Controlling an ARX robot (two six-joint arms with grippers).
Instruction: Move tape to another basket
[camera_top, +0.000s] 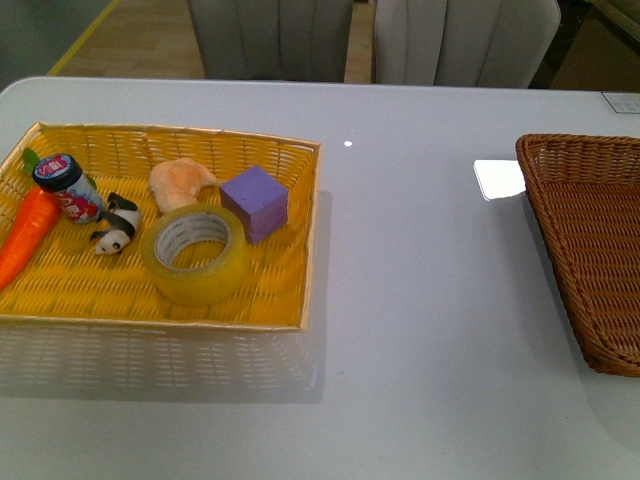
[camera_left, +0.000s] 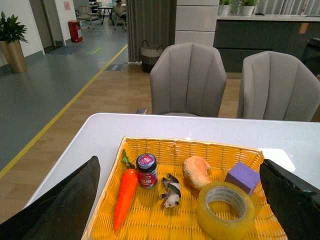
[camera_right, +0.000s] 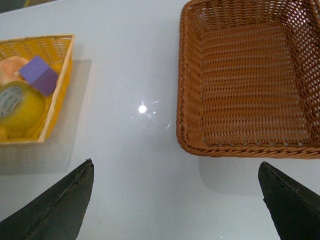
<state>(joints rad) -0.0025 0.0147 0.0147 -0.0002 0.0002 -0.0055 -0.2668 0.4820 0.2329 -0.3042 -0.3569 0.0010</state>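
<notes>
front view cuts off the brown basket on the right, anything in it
Observer: No, the right wrist view shows the brown basket with its floor bare across what shows.
Operator: cant see either arm, are the pincers open
Observer: Both open and empty: the left pincer and the right pincer show fingers spread wide.
Operator: is either near the tape
Observer: The left wrist view frames the tape between its fingers, untouched.

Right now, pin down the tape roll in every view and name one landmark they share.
Front view: the tape lies flat in the yellow basket, just in front of the purple block.
Left wrist view: the tape sits in that basket, beside the block.
Right wrist view: the tape, partly cut off by the frame, beside the block.
Shared landmark: the purple block.
</notes>
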